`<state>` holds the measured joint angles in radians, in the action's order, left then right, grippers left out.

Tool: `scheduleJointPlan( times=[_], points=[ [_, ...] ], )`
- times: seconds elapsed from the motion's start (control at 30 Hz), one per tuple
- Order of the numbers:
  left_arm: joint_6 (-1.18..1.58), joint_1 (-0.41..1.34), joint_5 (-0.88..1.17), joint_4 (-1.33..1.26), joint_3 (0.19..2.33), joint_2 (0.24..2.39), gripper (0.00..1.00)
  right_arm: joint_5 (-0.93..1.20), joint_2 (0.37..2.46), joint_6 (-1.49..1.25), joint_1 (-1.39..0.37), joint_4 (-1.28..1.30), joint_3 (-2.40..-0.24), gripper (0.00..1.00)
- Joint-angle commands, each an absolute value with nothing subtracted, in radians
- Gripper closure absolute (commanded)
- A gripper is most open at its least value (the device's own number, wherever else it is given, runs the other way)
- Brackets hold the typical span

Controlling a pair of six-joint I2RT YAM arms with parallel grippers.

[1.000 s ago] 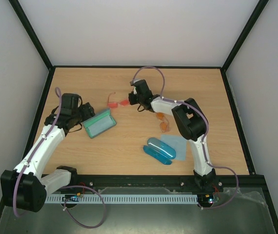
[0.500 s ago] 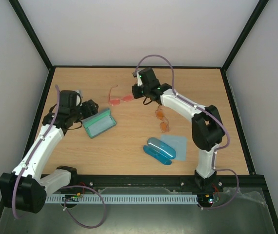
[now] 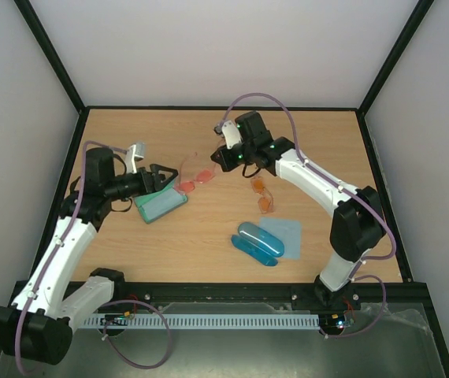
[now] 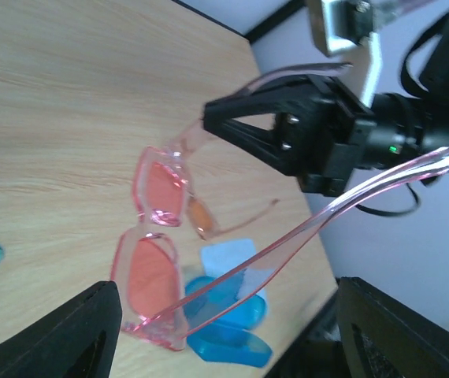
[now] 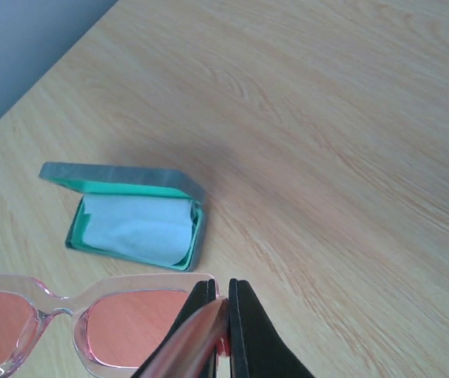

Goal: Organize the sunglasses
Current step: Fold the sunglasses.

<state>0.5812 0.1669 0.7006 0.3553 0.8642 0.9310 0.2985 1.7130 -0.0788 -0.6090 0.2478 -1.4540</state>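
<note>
The red-pink sunglasses hang in the air left of the table's middle, and my right gripper is shut on their frame at one hinge. The right wrist view shows the fingertips pinched on the frame beside a pink lens. My left gripper stands open facing them from the left. In its wrist view one temple of the sunglasses reaches back between the open fingers without touching either. The orange sunglasses lie on the table.
An open green case with a pale cloth inside lies below the left gripper, also seen in the right wrist view. A blue case and a pale blue cloth lie front right. Black frame rails edge the table.
The right gripper has lifted the red-pink sunglasses and carried them nearer. The left gripper has swung from the green case to face them.
</note>
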Motion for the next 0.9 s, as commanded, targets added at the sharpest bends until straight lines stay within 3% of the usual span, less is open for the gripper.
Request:
scheduleJointPlan(
  times=[0.0, 0.33, 0.87],
  points=[
    [0.6, 0.161, 0.905, 0.326, 0.839, 0.913, 0.23, 0.417, 1.689, -0.023, -0.607, 0.311, -1.442, 0.99],
    [0.62, 0.161, 0.97, 0.309, 0.776, 0.894, 0.25, 0.533, 1.653, 0.014, -0.607, 0.322, -1.439, 0.99],
    [0.633, 0.16, 0.949, 0.248, 0.739, 0.979, 0.28, 0.523, 1.618, 0.038, -0.629, 0.339, -1.434, 0.99]
  ],
)
